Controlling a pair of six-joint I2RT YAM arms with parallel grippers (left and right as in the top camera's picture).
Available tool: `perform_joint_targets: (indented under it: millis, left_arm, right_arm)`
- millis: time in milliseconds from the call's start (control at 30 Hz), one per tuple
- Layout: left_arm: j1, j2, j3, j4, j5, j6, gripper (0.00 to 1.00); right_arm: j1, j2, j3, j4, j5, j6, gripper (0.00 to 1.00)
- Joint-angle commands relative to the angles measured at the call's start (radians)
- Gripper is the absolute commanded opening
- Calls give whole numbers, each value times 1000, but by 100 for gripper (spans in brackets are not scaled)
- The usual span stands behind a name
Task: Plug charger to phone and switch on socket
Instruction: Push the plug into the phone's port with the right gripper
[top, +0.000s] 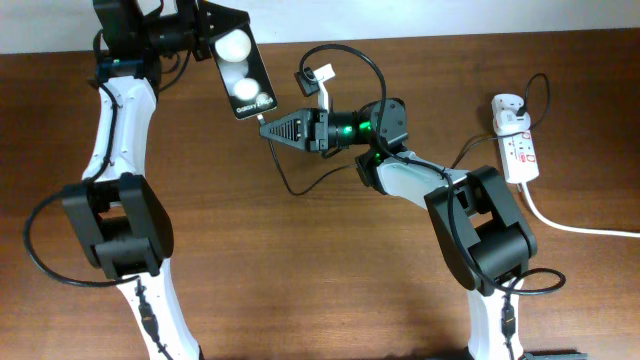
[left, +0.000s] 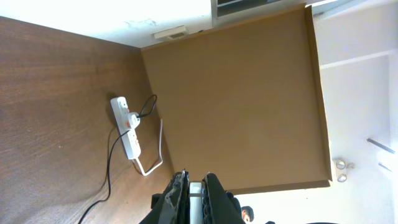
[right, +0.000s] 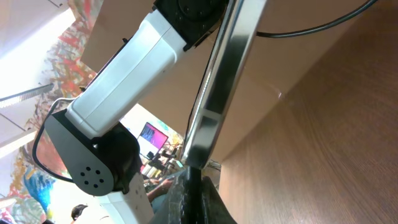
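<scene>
Brown wood counter (top: 330, 260), pale wall strip along its far edge; 2 arms reach in from the near side.

Left end effector (top: 222, 25): closed on the upper end of the phone (top: 243, 72), which it holds up off the counter at far centre-left. Phone face is toward the overhead camera, with 2 white circles and small white text near the lower end. In the left wrist view the end effector (left: 195, 179) has its fingers close together, with a pale slab edge between them.

Right end effector (top: 272, 128): closed, pointing left, tip right at the phone's lower end. It pinches the charger (top: 283, 175) at the plug end. In the right wrist view the fingers (right: 186, 193) are pressed together and the phone (right: 217, 93) is seen edge-on directly above them, with the plug meeting its bottom end. Cannot tell whether the plug is seated in the port.

Charger cable: drops from the plug, curves across the counter under the right arm, and rises to the white adapter (top: 510, 105), which sits in the far end of the socket (top: 520, 150).

Socket: lies flat at the right side, well apart from the phone. Its white cord (top: 580, 228) runs off the right edge. Red markings are visible; switch position is too small to read.
</scene>
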Motion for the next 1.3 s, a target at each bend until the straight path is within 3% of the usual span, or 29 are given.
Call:
perform_joint_targets:
  millis: [0,600,900,1267]
  left_arm:
    - [-5,-34,10,2,8,3,0]
    - [2,-35,10,13,-18,60,0]
    - [22,-35,10,10,-11,-14,0]
    - [13,-35,10,10,-7,-9,0]
  right_arm:
    - [-6,8,11,2,21,-16,4]
    - [-7,8,11,-14,20,-17,4]
    - [-7,8,11,-15,16,-17,4]
    - [-7,8,11,-15,21,-17,4]
